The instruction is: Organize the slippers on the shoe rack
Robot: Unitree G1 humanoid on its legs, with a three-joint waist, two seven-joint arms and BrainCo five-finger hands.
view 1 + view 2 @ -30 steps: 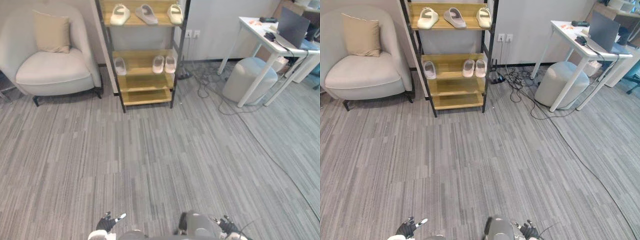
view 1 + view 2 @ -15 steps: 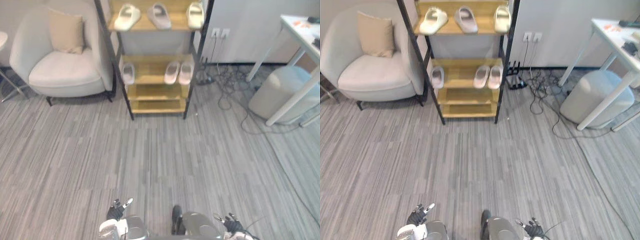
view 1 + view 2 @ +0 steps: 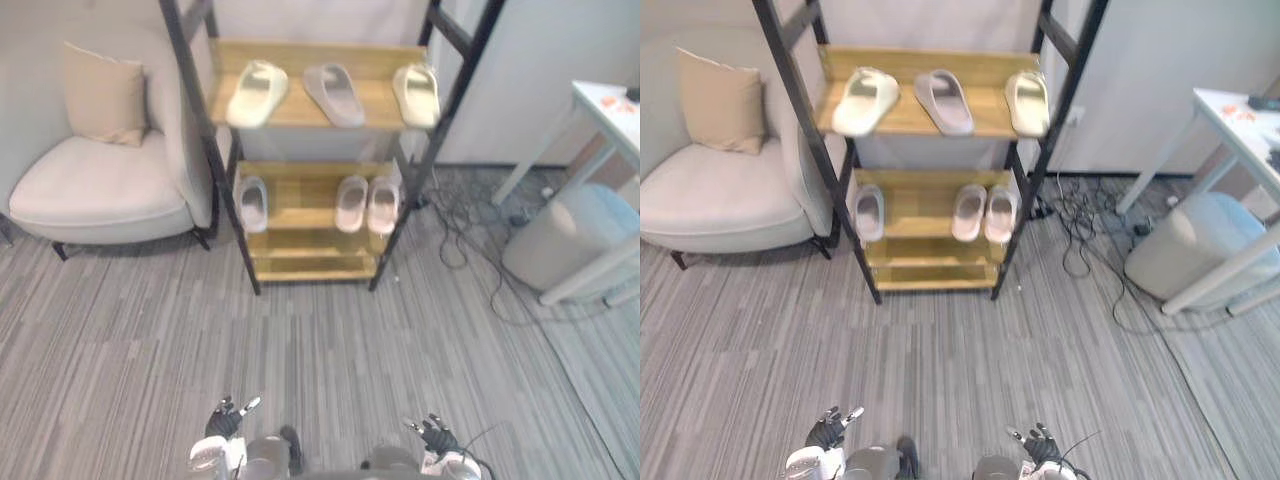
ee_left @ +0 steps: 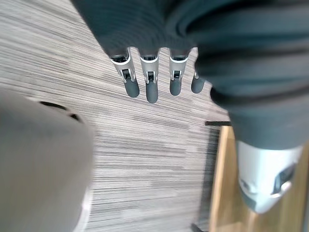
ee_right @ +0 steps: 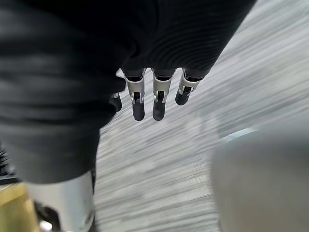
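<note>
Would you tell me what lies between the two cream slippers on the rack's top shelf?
One grey slipper lies between them, apart from both, as both eye views show.

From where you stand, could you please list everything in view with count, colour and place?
shoe rack: 1, wooden shelves, black frame, at the wall ahead
cream slippers: 2, cream, upper shelf's two ends
grey slipper: 1, grey, upper shelf, middle
pale slippers: 3, whitish, middle shelf, one left, two right
armchair: 1, off-white, left of rack
cushion: 1, beige, on armchair
table: 1, white, far right
pouf: 1, grey, by the table's legs
cables: several, black, floor right of rack
left hand: 1, silver and dark, open, low at left
right hand: 1, silver and dark, open, low at right
</note>
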